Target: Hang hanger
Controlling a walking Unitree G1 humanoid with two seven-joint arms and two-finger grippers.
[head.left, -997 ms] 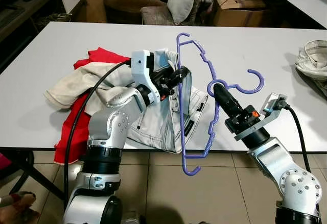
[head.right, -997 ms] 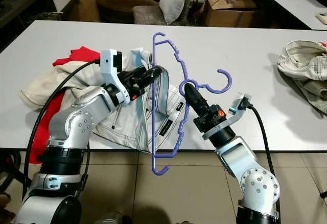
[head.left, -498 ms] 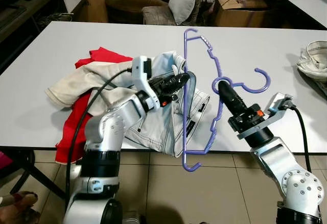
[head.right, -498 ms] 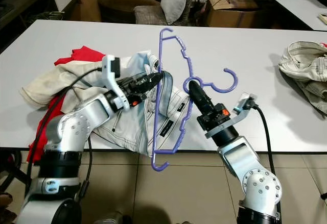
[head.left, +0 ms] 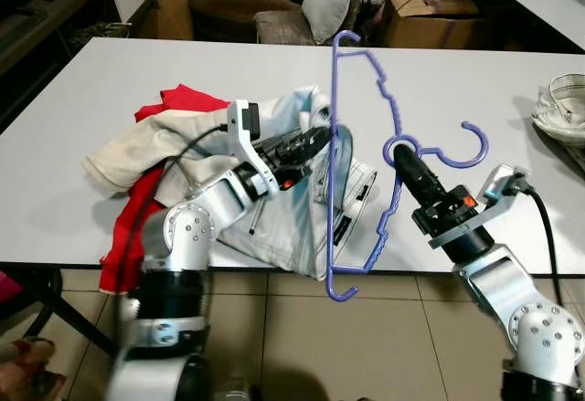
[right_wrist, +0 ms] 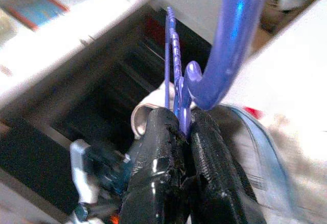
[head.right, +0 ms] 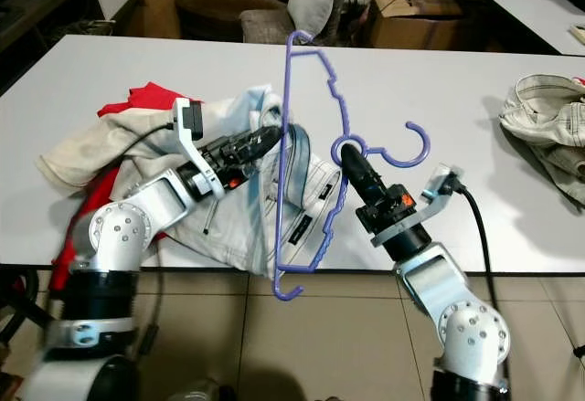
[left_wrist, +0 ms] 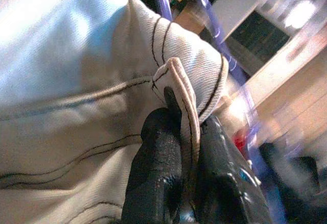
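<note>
The purple hanger stood on end above the near edge of the white table, its long bar running up and down and its hook curling away to the far side of the right gripper. That gripper was clamped on the hanger at the neck, just below the hook; the right wrist view showed both black fingers pressed tight against the purple plastic with no gap. The hanger's lower end hung past the table edge, over the tiled floor.

Just beside the hanger's long bar, the left gripper was pinched on a seamed fold of the pale jeans. The left wrist view showed a stitched tab of fabric caught between its two fingers, with the purple bar blurred just beyond. The held part of the jeans was lifted toward the bar; the rest lay slack on the table beneath that gripper.

Assessment: both items were secured, and the cloth had reached the hanger, touching or nearly so. It could not be told whether any fabric had passed through the frame. Threading the jeans onto the hanger and hanging it up appeared outstanding; no rail was visible.

Behind the left arm lay a cream garment over a red one. Another pale garment lay well apart, beyond the right arm.
</note>
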